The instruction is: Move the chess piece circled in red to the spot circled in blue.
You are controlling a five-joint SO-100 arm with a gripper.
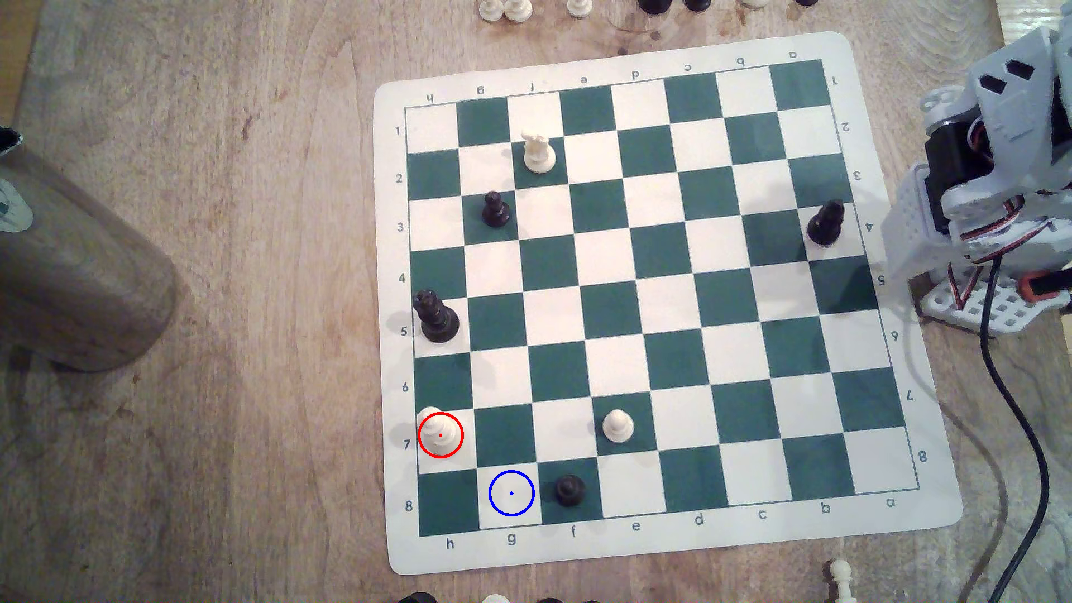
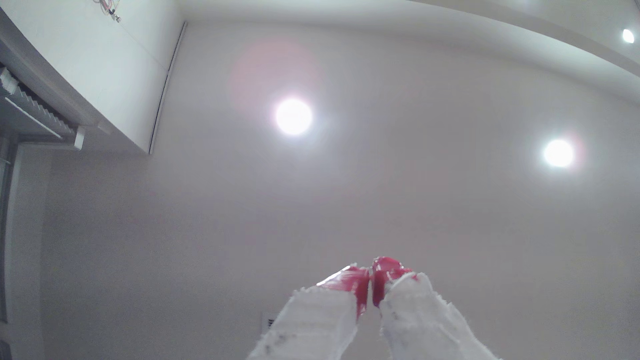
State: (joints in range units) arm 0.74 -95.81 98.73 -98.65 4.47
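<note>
The red-ringed cream chess piece stands on a cream square at the near left corner of the green-and-cream board, in the exterior view. One square diagonally nearer and to the right lies the blue-ringed cream square, bare, with a black pawn right beside it. The arm is folded at the exterior view's right edge, off the board and far from the piece. In the wrist view my gripper points up at the ceiling, its red-tipped white fingers pressed together with nothing between them.
On the board also stand a cream pawn, a cream knight, a black queen, a black pawn and a black bishop. A cylinder lies left. A black cable trails at right. Spare pieces line the table edges.
</note>
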